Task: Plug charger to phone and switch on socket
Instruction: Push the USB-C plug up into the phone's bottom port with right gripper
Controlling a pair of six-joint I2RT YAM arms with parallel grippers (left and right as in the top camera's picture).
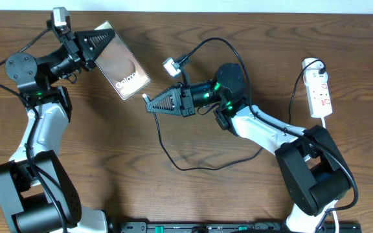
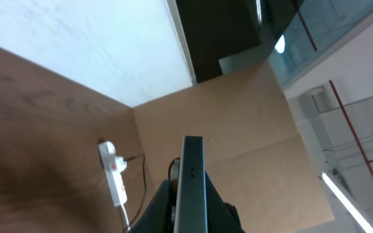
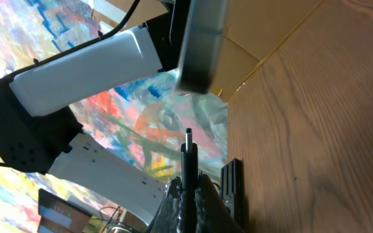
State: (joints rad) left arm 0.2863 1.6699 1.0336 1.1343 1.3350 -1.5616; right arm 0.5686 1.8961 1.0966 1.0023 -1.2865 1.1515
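over the table (image 1: pixel 173 207), left tool (image 1: pixel 94 44) holds phone (image 1: pixel 123 66), right tool (image 1: pixel 151 107) charger (image 3: pixel 187 150).

Wooden table (image 1: pixel 193 200); cardboard panel (image 2: pixel 238 123); colourful mural (image 3: pixel 24 26).

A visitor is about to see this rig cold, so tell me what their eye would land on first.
The phone, held aloft and tilted at upper left by the left gripper, stands out first. Just right of it, the right gripper pinches the charger by its plug tip, aimed at the phone's lower end but not touching it. The white socket lies at the far right.
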